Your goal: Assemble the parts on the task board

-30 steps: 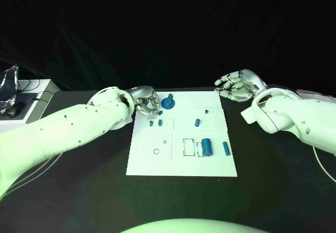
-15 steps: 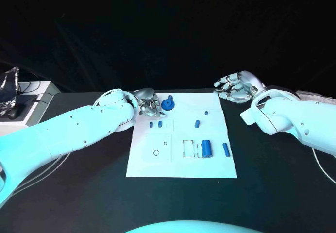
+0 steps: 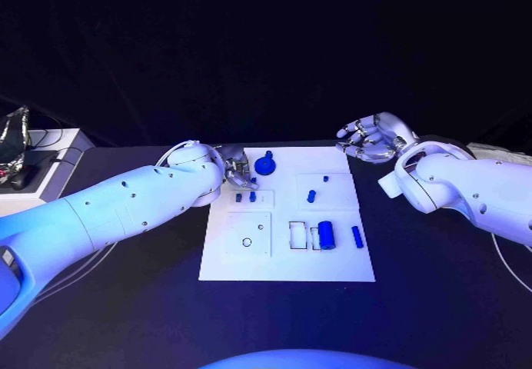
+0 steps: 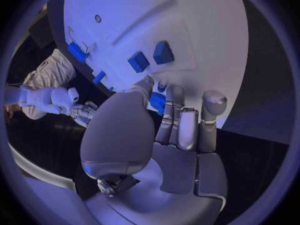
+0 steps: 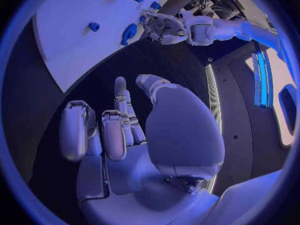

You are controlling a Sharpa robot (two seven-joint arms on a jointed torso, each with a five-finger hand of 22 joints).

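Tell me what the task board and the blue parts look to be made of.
Task board: flat, matte white, thin-edged, probably plastic or coated sheet. Blue parts, like the cylinder: uniformly coloured, faintly sheened, likely moulded or printed plastic. Neither is certain from looks alone.

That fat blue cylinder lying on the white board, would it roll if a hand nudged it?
Probably: the blue cylinder lies on its round side on the flat task board, so a sideways nudge would likely roll it. It looks rigid and smooth, so perhaps slippery to pinch.

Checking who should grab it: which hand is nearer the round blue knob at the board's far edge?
Left. The left hand sits right beside the knob, at the board's far left corner; the right hand hovers off the board's far right corner.
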